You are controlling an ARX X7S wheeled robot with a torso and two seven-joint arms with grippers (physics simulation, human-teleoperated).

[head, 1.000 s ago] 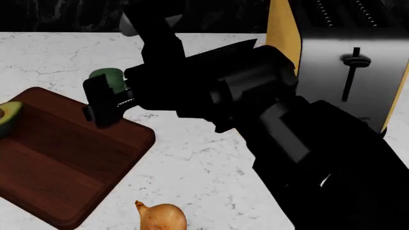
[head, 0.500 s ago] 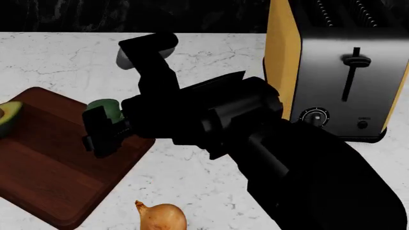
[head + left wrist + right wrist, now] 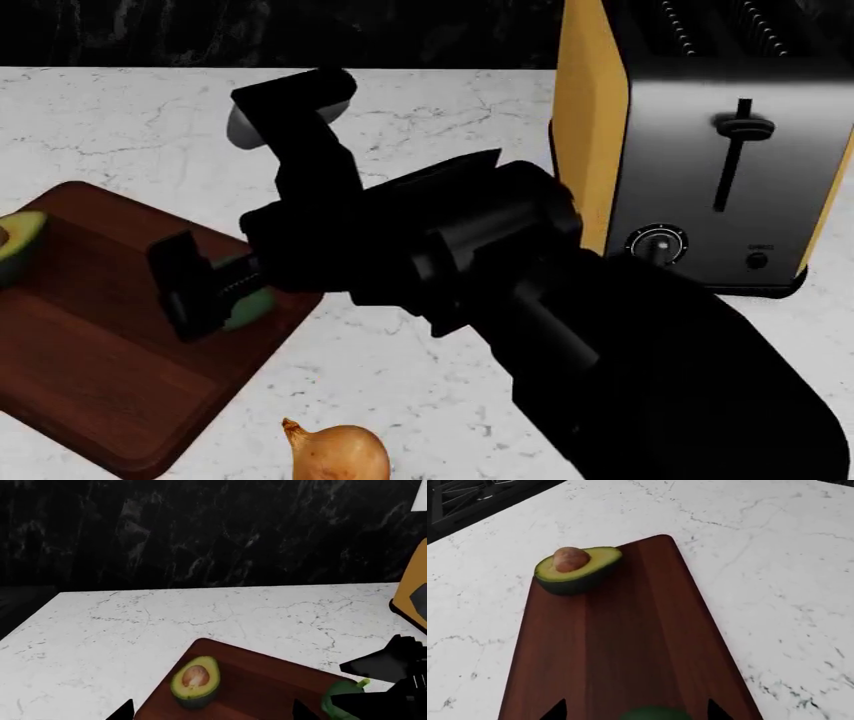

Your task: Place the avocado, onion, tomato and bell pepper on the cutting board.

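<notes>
My right gripper (image 3: 220,295) is open around the small green bell pepper (image 3: 251,302), which rests on the near right corner of the dark wooden cutting board (image 3: 94,370). In the right wrist view the bell pepper (image 3: 654,714) peeks out between the fingertips on the board (image 3: 627,640). The halved avocado (image 3: 16,248) lies pit-up on the board's far left part. The golden-brown onion (image 3: 340,452) rests on the counter just off the board's front edge. My left gripper (image 3: 212,712) hovers open off to the side of the board. The tomato is out of view.
A steel and yellow toaster (image 3: 707,150) stands at the back right. The white marble counter (image 3: 400,370) runs around the board, with a dark wall (image 3: 213,530) behind it. My right arm (image 3: 561,330) covers much of the middle.
My right gripper has carried the bell pepper down and toward me, from above the board's far edge onto its right corner.
</notes>
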